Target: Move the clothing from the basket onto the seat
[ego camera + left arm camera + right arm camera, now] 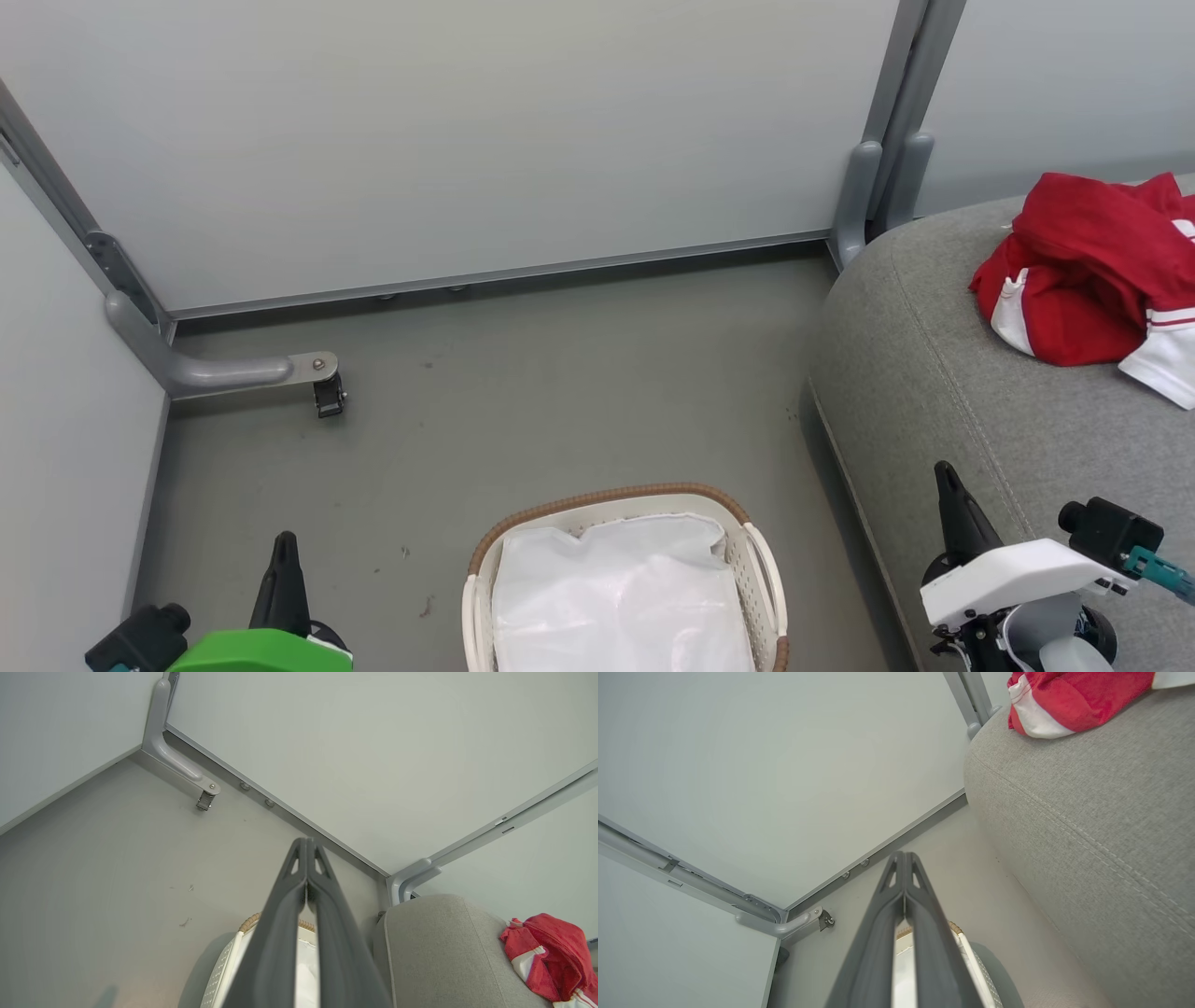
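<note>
now, clothing (1083,271): red-and-white heap on the seat (934,392), far right
basket (611,497): on the floor (560,392) beside the seat, holding a white liner (616,597)
left gripper (285,541): pressed together, holding nothing
right gripper (945,471): pressed together, holding nothing

The red-and-white clothing (1092,271) lies crumpled on the grey seat (943,373); the white basket (761,579) stands on the floor beside it.

Clothing (1083,271): was bright red, with broad white stripes and white trim carrying thin red lines.
Basket (758,574): was white, perforated, with a brown woven-look rim.
Liner (616,597): was plain white.
Seat (934,373): was grey weave, paler stitching.
Floor (560,392): was dull grey-green.
</note>
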